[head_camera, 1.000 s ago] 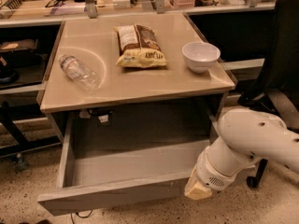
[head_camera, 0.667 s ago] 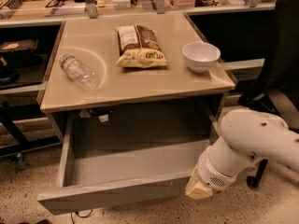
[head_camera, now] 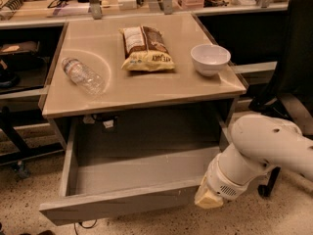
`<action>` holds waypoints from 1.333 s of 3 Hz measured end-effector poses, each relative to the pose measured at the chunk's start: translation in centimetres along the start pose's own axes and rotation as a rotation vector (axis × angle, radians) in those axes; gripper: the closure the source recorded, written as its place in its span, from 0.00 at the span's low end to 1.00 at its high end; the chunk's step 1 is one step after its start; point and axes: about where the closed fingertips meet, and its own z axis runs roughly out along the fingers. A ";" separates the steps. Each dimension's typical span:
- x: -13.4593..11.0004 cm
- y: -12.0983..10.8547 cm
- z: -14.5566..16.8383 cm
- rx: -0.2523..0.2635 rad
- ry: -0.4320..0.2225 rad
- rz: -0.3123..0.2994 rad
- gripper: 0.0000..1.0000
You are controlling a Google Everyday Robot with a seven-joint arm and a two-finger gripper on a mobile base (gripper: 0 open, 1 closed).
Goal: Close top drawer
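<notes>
Lab/workshop w/ speckled floor (head_camera: 283, 219): beige table (head_camera: 146, 89) at centre, top drawer (head_camera: 122, 204) pulled wide open beneath it, robot arm (head_camera: 264, 146) at 4 o'clock.
Detail: on the tabletop, a clear plastic water bottle (head_camera: 83, 75) lies on its side at 10 o'clock, a chip bag (head_camera: 145, 48) at 12, a white bowl (head_camera: 210, 58) at 2. The drawer is grey, looks empty inside, and its front panel runs from 7 to 5 o'clock. The gripper (head_camera: 209, 198), cream-tipped, sits against the panel's right end at approx. 5 o'clock; open or closed can't be told. Vs. a sec ago nothing has visibly moved: drawer just as far out, gripper in the same spot. So the push prob. hasn't started, and the whole closing stroke toward 12 o'clock is left.
</notes>
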 end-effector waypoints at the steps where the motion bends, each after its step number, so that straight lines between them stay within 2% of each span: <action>1: 0.0 0.0 0.0 0.000 0.000 0.000 0.11; 2: 0.0 0.0 0.0 0.000 0.000 0.000 0.00; 3: 0.0 0.0 0.0 0.000 0.000 0.000 0.00; 4: 0.0 0.0 0.0 0.000 0.000 0.000 0.19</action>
